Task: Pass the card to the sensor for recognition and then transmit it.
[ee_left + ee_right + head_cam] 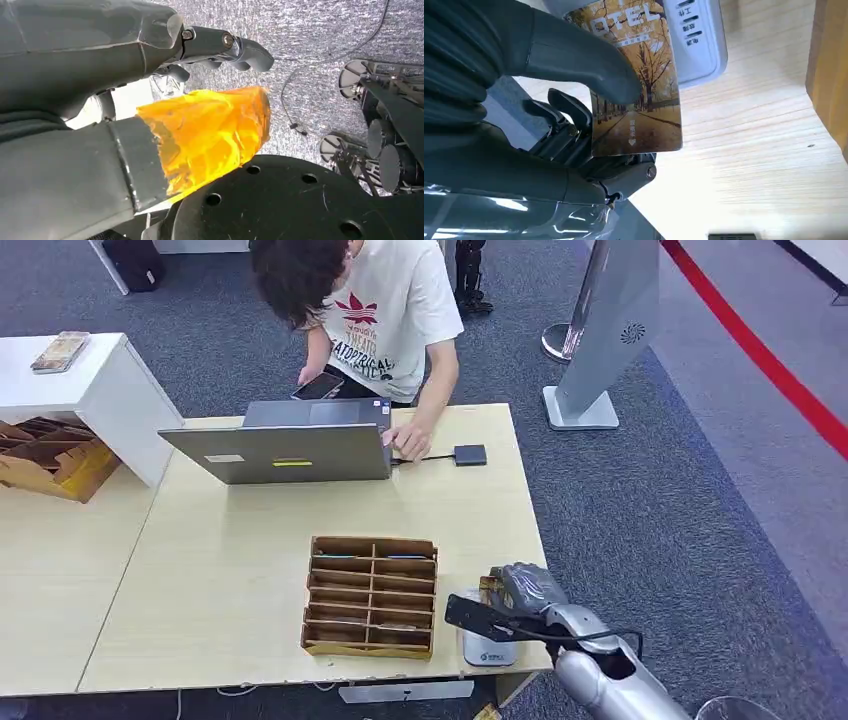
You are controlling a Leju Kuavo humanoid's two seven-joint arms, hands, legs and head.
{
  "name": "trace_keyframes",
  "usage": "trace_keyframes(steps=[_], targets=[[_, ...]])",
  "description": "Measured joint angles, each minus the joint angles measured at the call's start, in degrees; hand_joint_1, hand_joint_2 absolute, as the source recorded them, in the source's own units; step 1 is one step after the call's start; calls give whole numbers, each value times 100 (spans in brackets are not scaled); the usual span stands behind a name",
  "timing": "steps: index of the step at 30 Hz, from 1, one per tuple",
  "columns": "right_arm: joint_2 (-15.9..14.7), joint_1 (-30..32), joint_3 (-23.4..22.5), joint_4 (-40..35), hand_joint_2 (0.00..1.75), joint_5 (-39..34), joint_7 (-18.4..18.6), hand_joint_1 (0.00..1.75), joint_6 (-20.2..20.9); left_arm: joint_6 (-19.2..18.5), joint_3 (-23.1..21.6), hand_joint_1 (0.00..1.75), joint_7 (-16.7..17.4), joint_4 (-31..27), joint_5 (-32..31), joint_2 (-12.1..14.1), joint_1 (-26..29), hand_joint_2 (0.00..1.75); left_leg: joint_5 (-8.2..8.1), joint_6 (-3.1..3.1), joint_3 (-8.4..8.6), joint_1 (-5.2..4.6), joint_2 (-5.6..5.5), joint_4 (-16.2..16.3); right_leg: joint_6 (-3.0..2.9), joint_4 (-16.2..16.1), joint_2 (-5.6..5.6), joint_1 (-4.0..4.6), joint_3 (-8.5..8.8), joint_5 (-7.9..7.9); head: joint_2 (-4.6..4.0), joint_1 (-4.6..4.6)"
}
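Presenting card (639,95) over sensor (696,40) at bench (749,150) edge
Thin, stiff, slick card is pinched by right hand (574,115); edge grip judged safest

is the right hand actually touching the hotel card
Touching. In the right wrist view the right hand has its thumb pressed on the face of the hotel card, with darker fingers behind it.

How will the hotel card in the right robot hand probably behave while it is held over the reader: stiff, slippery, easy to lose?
The card looks flat and unbent under the thumb of the right robot hand, so it is probably stiff. Its glossy printed face suggests it could slip. Being thin, it is likely light, hard to regrip if dropped on the table.
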Motion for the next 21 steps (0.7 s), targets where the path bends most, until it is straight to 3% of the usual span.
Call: trace_keyframes(steps=[21], targets=[[-164,-130,149,2,175,-221,0,175,155,-28,0,0,-18,2,0,26,2,0,-2,2,10,0,0,0,0,-2,0,0,1,0,0,-2]])
